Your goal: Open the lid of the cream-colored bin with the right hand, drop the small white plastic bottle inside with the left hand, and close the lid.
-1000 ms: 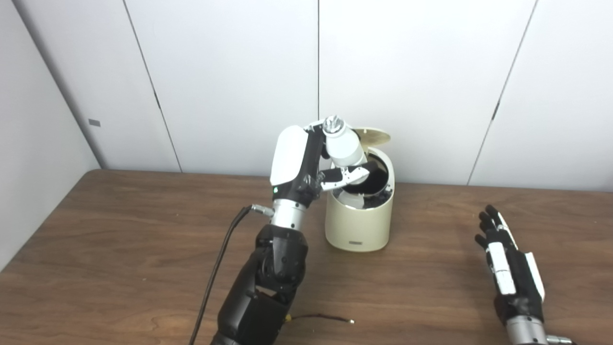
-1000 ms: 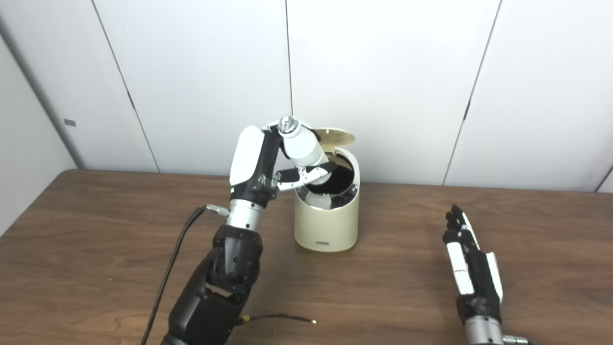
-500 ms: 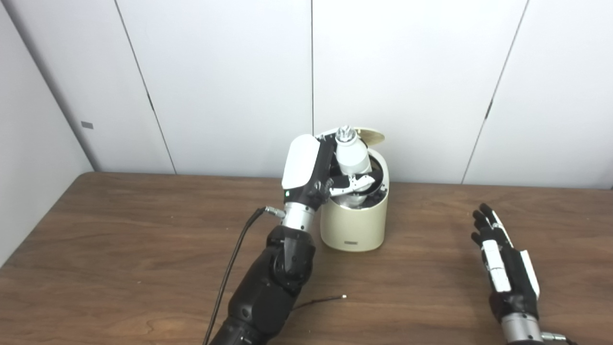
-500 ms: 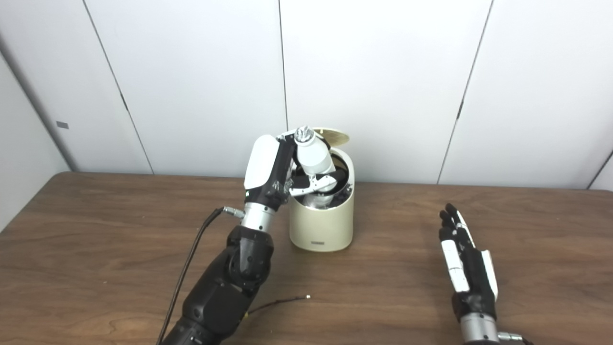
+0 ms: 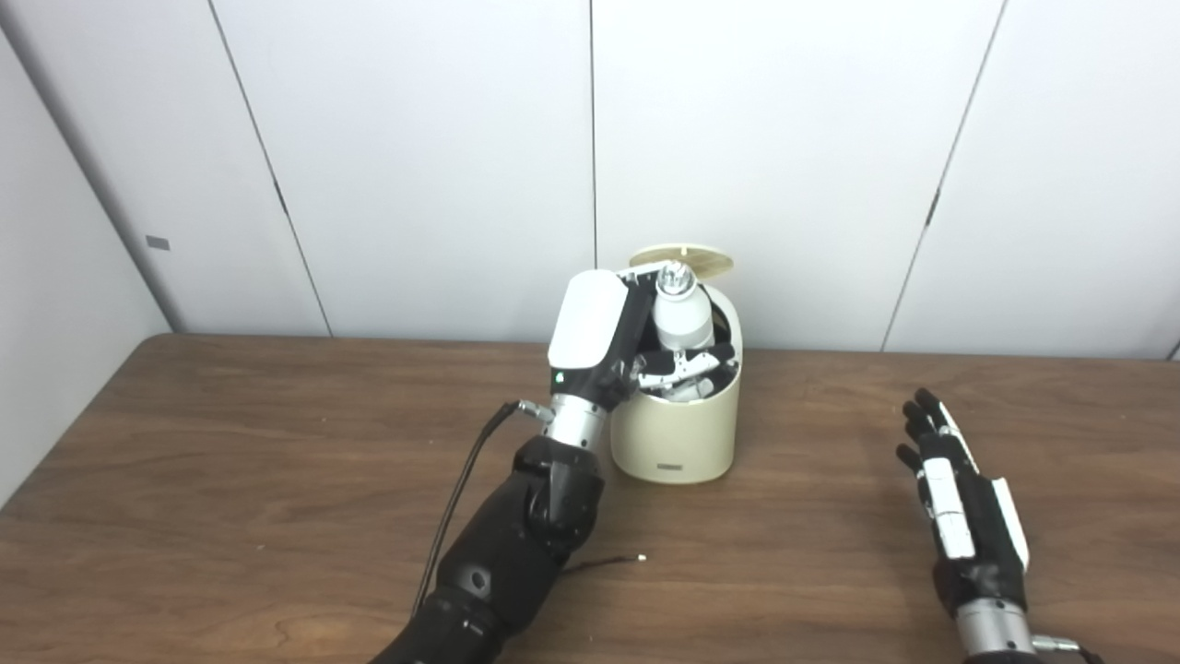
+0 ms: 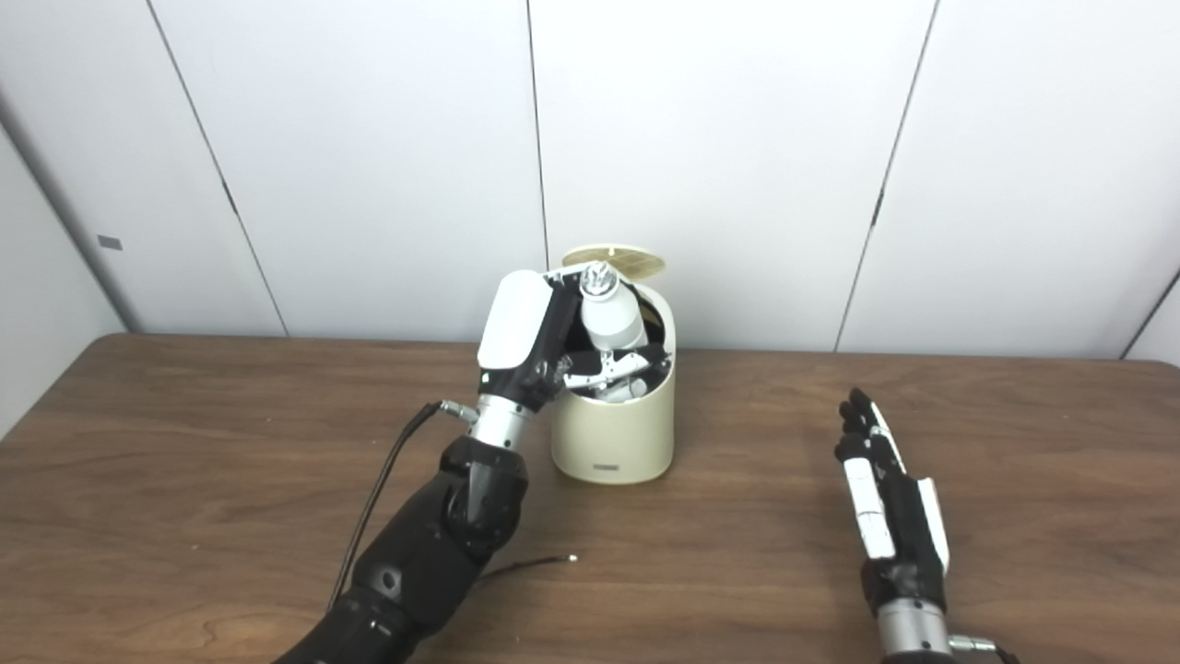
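- Left eye view shows the cream-colored bin (image 5: pixel 676 433) standing upright on the brown wooden table (image 5: pixel 230 480), near the table's far edge and close to the white panelled wall (image 5: pixel 415 157).
- The bin's round lid (image 5: pixel 682 258) is tipped up at the back, so the mouth is open and the dark inside shows.
- The left hand (image 5: pixel 636 346) reaches over the bin's left rim; its fingers (image 5: pixel 687 362) are wrapped around the small white plastic bottle (image 5: pixel 680 318), gripping it.
- The bottle stands nearly upright, cap end up, with its lower part inside the bin's mouth and its upper part and cap above the rim, just in front of the raised lid.
- How far the bottle's base goes down into the bin is hidden by the fingers and the rim.
- The left forearm rises from the bottom edge of the picture, just beside the bin's left wall.
- A black cable (image 5: pixel 456 498) runs from the left wrist down along the arm, and a thin wire (image 5: pixel 604 562) lies on the table beside the arm.
- The right hand (image 6: pixel 890 516) rests well apart from the bin on the right side of the table, holding nothing, its fingers stretched out straight toward the wall.
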